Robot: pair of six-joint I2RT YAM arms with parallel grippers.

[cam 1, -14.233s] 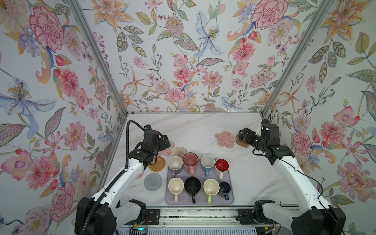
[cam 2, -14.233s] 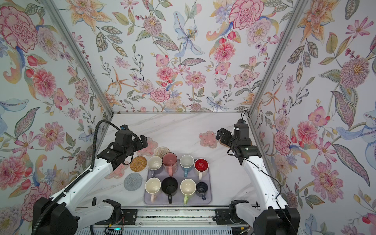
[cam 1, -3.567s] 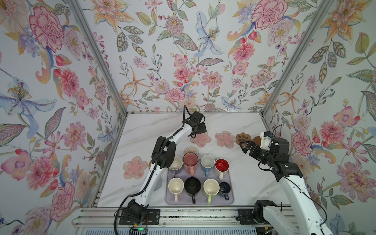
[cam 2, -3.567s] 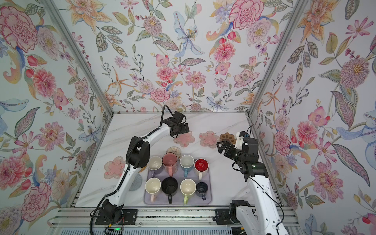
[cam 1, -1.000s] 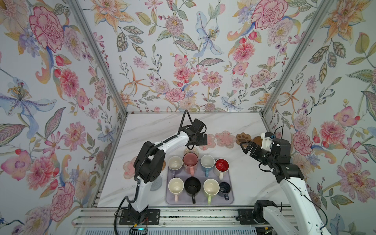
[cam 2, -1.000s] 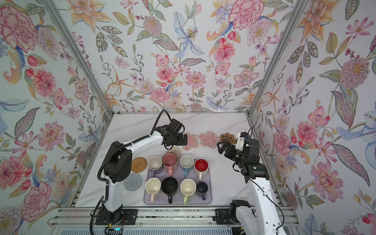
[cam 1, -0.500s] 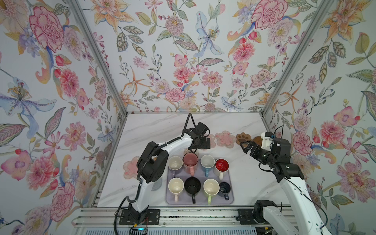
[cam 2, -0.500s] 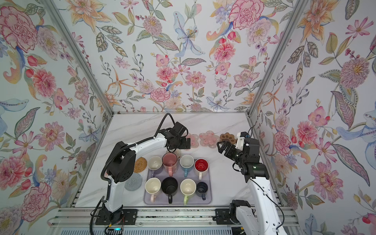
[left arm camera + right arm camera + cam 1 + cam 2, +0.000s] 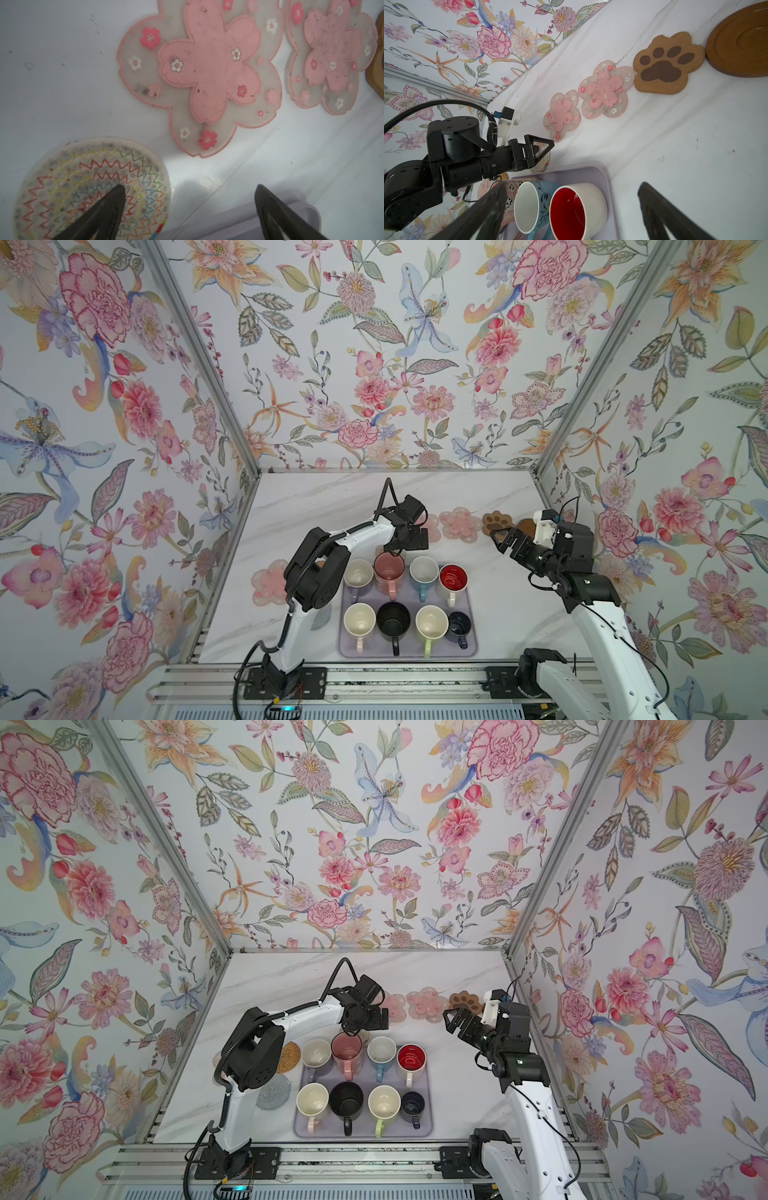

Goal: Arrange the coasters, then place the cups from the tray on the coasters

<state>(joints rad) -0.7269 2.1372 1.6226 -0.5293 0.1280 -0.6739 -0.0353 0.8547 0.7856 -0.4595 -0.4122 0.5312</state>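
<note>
The left pincer (image 9: 190,188) gapes wide, empty, over the woven coaster (image 9: 62,176) and the tray (image 9: 228,222) corner; two flower coasters (image 9: 207,68) lie beyond. The right pincer (image 9: 572,185), equally wide and empty, hovers beside the cups (image 9: 571,212) on the tray.

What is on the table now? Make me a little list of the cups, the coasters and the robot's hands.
cups: eight, all on the tray
back row: two flowers, paw, disc
other coasters: third flower, rattan, grey, woven
left gripper: open, empty, one finger over the woven
right gripper: open, empty, near the paw
</note>
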